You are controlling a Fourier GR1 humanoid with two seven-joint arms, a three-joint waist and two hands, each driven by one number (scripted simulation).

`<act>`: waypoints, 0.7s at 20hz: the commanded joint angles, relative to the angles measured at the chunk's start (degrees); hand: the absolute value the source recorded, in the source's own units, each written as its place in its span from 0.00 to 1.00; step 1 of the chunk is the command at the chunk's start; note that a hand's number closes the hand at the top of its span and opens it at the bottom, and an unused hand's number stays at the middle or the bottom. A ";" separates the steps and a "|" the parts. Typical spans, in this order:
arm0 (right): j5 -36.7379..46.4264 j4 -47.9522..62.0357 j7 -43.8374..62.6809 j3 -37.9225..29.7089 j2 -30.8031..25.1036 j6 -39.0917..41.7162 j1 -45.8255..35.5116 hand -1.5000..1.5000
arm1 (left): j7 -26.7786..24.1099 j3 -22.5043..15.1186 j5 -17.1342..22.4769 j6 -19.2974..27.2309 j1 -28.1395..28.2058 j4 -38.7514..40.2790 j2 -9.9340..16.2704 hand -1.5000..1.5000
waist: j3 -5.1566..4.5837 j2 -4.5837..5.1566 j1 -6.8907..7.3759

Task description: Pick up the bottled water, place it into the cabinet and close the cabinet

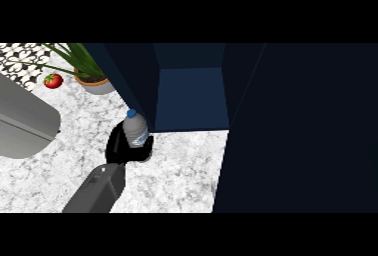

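On the marbled counter [173, 175], just in front of the dark blue cabinet [188, 97], you can see the left hand [124, 145] wrapped around the bottled water [135, 129], its black fingers curled about the lower part of the bottle while the blue cap and clear shoulder stand free above them. You will notice the bottle is upright, leaning only slightly, and sits just left of the cabinet's open compartment, close to the cabinet's left wall but not inside. Whether the base touches the counter or is lifted off it, you probably cannot tell from this steep angle, since the hand hides the bottom. Follow the grey forearm [97, 190] down from that hand and you find it entering from the lower edge, left of centre. To your right, the open cabinet door [303, 130] stands as a broad dark panel filling most of that side, swung out over the counter. At the far left you see a large grey rounded appliance [22, 122] resting on the counter, well apart from the bottle. Behind it, near the patterned wall, a red tomato [53, 80] lies just beside a potted plant [90, 75] with long green leaves. You have no sight of the right hand.
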 commanded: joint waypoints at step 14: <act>-11.71 4.28 -3.16 -6.82 -0.03 7.01 -0.45 0.00 | 7.83 -9.30 6.64 14.76 -12.83 -7.68 -3.90 1.00 | -0.26 0.12 -4.76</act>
